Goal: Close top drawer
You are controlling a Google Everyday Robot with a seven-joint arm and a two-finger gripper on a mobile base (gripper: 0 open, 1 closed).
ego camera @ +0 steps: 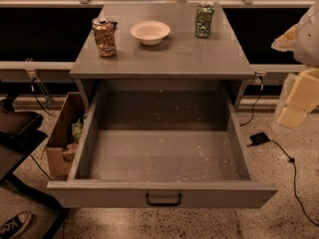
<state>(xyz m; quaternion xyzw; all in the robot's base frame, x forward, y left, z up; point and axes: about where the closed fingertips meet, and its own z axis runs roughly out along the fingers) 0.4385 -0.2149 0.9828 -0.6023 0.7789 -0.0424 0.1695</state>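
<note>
The top drawer [119, 195] of a grey cabinet is pulled far out toward me. Its front panel carries a small black bar handle [163, 200] at the centre. The inner floor [164, 156] is bare and speckled with crumbs. My gripper [293, 114] is at the right edge of the view, with pale cream fingers. It hangs to the right of the drawer's right wall, apart from it and well away from the handle. It holds nothing that I can see.
On the cabinet top [179, 54] stand a crushed can [104, 36], a white bowl [150, 32] and a green can [204, 20]. A cardboard box [62, 141] sits on the floor to the left. A black adapter and cable [259, 138] lie to the right. A shoe [14, 224] shows at the bottom left.
</note>
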